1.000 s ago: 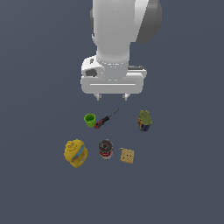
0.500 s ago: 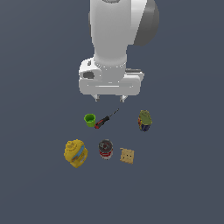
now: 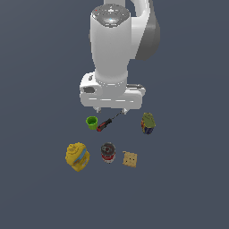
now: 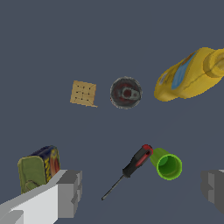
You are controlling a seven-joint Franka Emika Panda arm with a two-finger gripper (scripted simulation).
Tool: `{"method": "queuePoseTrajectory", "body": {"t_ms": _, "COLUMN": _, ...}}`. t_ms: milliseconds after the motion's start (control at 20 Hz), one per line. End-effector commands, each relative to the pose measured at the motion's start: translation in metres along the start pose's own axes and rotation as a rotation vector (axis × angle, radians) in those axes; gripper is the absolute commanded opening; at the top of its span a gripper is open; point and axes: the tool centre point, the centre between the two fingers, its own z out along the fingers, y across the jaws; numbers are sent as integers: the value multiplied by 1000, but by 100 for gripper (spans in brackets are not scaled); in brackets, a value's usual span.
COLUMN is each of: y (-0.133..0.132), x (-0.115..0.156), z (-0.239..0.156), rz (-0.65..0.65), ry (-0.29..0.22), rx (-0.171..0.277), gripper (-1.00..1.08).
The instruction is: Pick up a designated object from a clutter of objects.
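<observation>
I've got the pincer (image 3: 112, 110) spread wide and empty, hanging high; the small red-and-white tin can with its grey lid (image 3: 108, 152) stands farther off, beyond the screwdriver and green cup.

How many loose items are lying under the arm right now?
6: green cup touching the screwdriver, boxy tin toward the exterior view's right, yellow container, red-white can and cracker square in the nearer row. None looks hidden.

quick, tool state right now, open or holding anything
Tool: open, fingers wide apart, holding nothing; it hangs above the screwdriver and green cup.
</observation>
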Motion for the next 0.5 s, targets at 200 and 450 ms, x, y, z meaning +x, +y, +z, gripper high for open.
{"method": "queuePoseTrajectory", "body": {"t_ms": 200, "y": 2, "x": 32, "z": 39, "rz": 80, "ry": 7, "rx": 9, "gripper": 100}}
{"method": "queuePoseTrajectory", "body": {"t_ms": 450, "y": 5, "x": 57, "z": 79, "rz": 153, "ry": 14, "rx": 16, "gripper": 100}}
